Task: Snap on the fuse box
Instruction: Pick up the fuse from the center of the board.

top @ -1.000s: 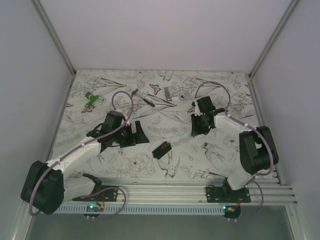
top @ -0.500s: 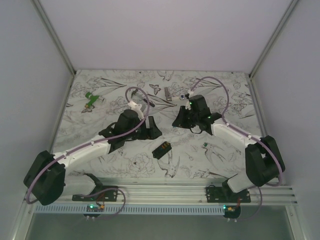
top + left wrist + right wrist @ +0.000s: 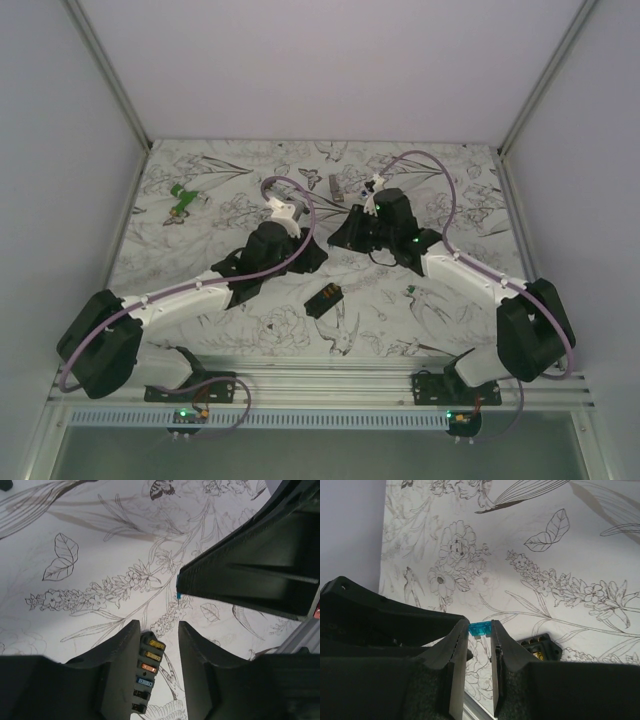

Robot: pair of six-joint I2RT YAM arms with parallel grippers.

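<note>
- As seen from above, the fuse box is found lying flat on the flower-printed table, near the middle, between the two arms and on the near side of both grippers.
- It is touched by neither gripper, and bare cloth is seen around it.
- A row of small fuses is shown on its face in the left wrist view: yellow and orange ones at the far end, then a blue one, with dark slots nearest the camera.
- The left gripper is held above the table with its jaws parted. Nothing is clasped between them, and the fuse box is seen through the gap, lower down on the cloth.
- The right gripper is clenched on a small blue fuse, which is pinched at the very fingertips.
- The two grippers are held close together, tip facing tip, just beyond the fuse box; whether they touch cannot be told.
- In the right wrist view the fuse box is seen to the lower right of the fingertips, partly hidden by one finger.
- A green plastic piece is laid near the far left corner, well apart from the arms.
- A small grey piece is laid towards the far edge, behind the grippers.
</note>
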